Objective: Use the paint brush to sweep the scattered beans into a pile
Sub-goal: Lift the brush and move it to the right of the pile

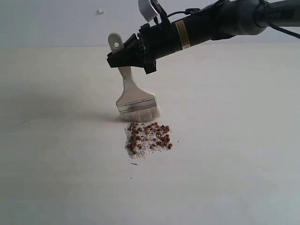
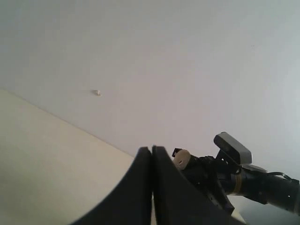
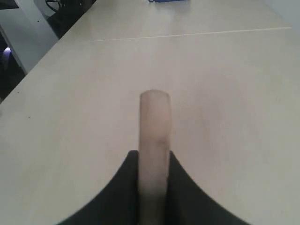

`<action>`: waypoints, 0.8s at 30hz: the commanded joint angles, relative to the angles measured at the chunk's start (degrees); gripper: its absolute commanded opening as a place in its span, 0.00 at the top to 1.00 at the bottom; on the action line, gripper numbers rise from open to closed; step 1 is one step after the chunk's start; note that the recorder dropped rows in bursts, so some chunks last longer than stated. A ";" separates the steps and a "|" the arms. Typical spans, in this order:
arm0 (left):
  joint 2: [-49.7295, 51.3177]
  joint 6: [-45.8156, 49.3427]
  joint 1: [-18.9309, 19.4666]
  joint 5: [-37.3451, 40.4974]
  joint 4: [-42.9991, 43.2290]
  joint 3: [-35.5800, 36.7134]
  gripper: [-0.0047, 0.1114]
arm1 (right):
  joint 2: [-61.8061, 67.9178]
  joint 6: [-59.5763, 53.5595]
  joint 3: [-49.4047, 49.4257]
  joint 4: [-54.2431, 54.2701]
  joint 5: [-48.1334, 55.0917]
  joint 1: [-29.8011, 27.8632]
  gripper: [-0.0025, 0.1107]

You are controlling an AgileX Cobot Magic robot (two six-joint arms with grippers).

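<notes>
I am pinching the pale wooden handle of the paint brush (image 1: 133, 98) in my right hand (image 1: 123, 55), with the handle's holed end sticking up past my fingers. The brush is hanging below that hand, tilted, and its cream bristles are touching the table (image 1: 234, 140). The beans (image 1: 147, 138) are lying in one tight patch just beside the bristle tips, reddish-brown pellets mixed with pale crumbs. The table is showing as a broad, plain, cream surface, and a thin seam (image 3: 187, 34) is running across it far beyond my right hand. A blank pale wall (image 1: 56, 21) is rising behind it, carrying one small white speck (image 1: 100, 11). I am holding my left hand (image 2: 152, 187) raised toward that wall, its fingers pressed together on nothing.
</notes>
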 commanded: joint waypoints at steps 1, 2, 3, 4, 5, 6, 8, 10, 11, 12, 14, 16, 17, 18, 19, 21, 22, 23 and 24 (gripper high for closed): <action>-0.15 -0.06 -0.18 -0.12 0.32 0.30 0.96 | -1.02 3.44 -0.12 0.06 -0.02 0.44 0.98; -0.15 -0.06 -0.18 -0.12 0.32 0.30 0.96 | -1.02 3.79 -0.12 0.06 -0.02 0.44 0.98; -0.15 -0.06 -0.18 -0.12 0.32 0.30 0.96 | -1.02 3.79 -0.12 0.06 -0.02 0.44 0.98; -0.15 -0.06 -0.18 -0.12 0.32 0.30 0.96 | -1.15 3.80 -0.12 0.06 -0.02 0.44 0.98; -0.15 -0.06 -0.18 -0.12 0.32 0.30 0.96 | -1.28 4.06 -0.12 0.06 -0.02 0.44 0.98; -0.15 -0.06 -0.18 -0.12 0.32 0.30 0.96 | -1.42 4.52 -0.12 0.06 -0.02 0.44 0.98; -0.15 -0.06 -0.18 -0.12 0.32 0.30 0.96 | -1.91 5.06 -0.12 0.06 -0.02 0.44 0.98; -0.15 -0.06 -0.18 -0.12 0.32 0.30 0.96 | -2.65 1.84 -0.12 0.06 -0.02 0.44 0.98; -0.15 -0.06 -0.18 -0.12 0.32 0.30 0.96 | -3.05 0.52 -0.12 0.06 -0.02 0.30 0.98; -0.15 -0.06 -0.18 -0.12 0.32 0.30 0.96 | -3.32 0.52 -0.12 0.06 -0.02 0.30 0.98; -0.15 -0.06 -0.18 -0.12 0.32 0.30 0.96 | -3.87 0.85 -0.12 0.06 -0.02 0.00 0.98; -0.15 -0.06 -0.18 -0.12 0.32 0.30 0.96 | -4.94 0.85 -0.12 0.06 -0.02 -0.37 0.98; -0.15 -0.06 -0.18 -0.12 0.32 0.30 0.96 | -5.59 2.04 -0.12 0.06 -0.02 -0.55 0.98; -0.15 -0.06 -0.18 -0.12 0.32 0.30 0.96 | -6.35 4.65 -0.12 0.06 -0.02 -0.99 0.98; -0.15 -0.06 -0.18 -0.12 0.32 0.30 0.96 | -7.30 7.08 -0.12 0.06 0.20 -1.40 0.98; -0.15 -0.06 -0.18 -0.12 0.32 0.30 0.96 | -10.12 14.22 -0.12 0.06 1.24 -3.72 0.98; -0.15 -0.06 -0.18 -0.12 0.32 0.30 0.96 | -12.02 21.11 -0.12 0.06 0.99 -5.96 0.98; -0.15 -0.06 -0.18 -0.12 0.32 0.30 0.96 | -12.87 25.26 0.04 0.06 0.43 -7.22 0.98; -0.15 -0.06 -0.18 -0.12 0.32 0.30 0.96 | -14.33 32.24 1.24 0.06 -0.02 -9.46 0.98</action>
